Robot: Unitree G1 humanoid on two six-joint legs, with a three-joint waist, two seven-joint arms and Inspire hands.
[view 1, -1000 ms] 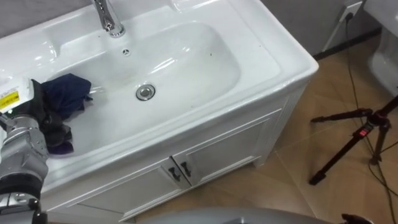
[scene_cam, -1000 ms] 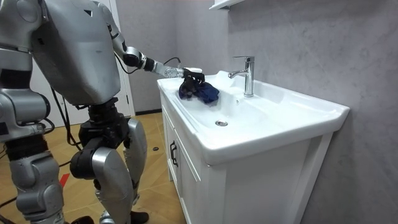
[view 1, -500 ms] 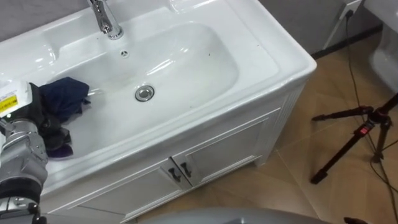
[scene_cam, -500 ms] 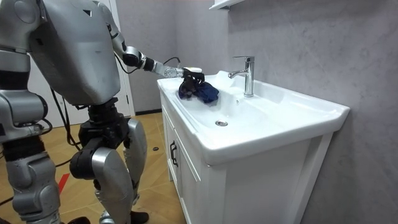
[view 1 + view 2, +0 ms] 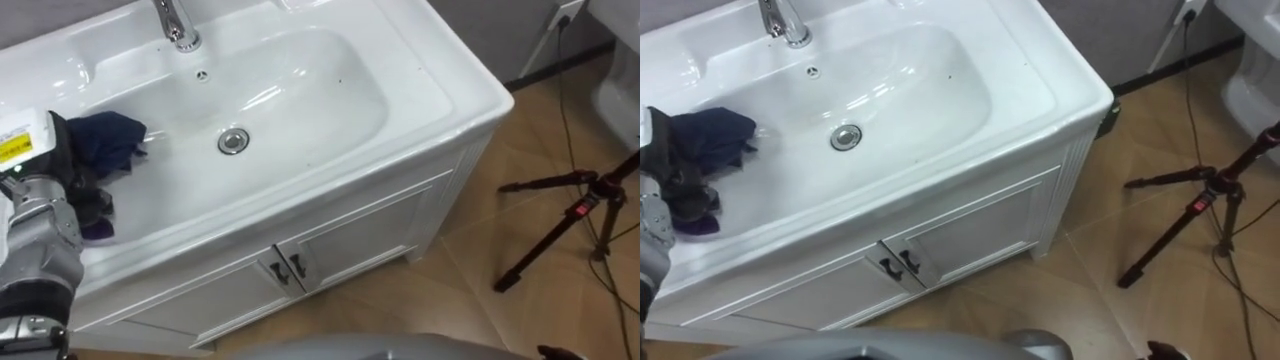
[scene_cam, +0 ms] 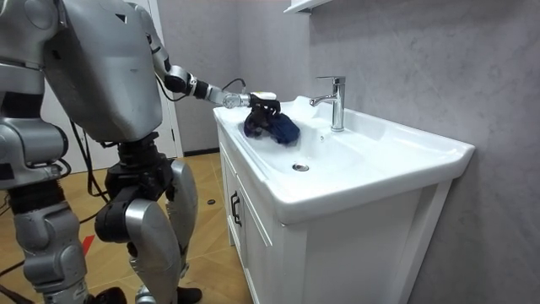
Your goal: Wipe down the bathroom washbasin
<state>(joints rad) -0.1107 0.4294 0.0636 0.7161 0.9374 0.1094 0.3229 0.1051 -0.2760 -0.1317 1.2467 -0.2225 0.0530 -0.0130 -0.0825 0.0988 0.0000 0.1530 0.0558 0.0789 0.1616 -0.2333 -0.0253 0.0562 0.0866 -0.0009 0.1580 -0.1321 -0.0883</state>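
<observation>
Since a second ago, the room view shows my left hand [image 6: 260, 106] has slid the dark blue cloth [image 6: 278, 128] slightly toward the drain. In the left eye view, I see its fingers curled round the cloth on the basin's [image 5: 300, 95] left slope, well apart from the drain [image 5: 232, 140]. The right eye view shows the same grip.

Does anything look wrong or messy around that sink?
Nothing stands out. The dark blue cloth is bunched in the left hand at the left side of the basin. No spill or damage shows.
</observation>
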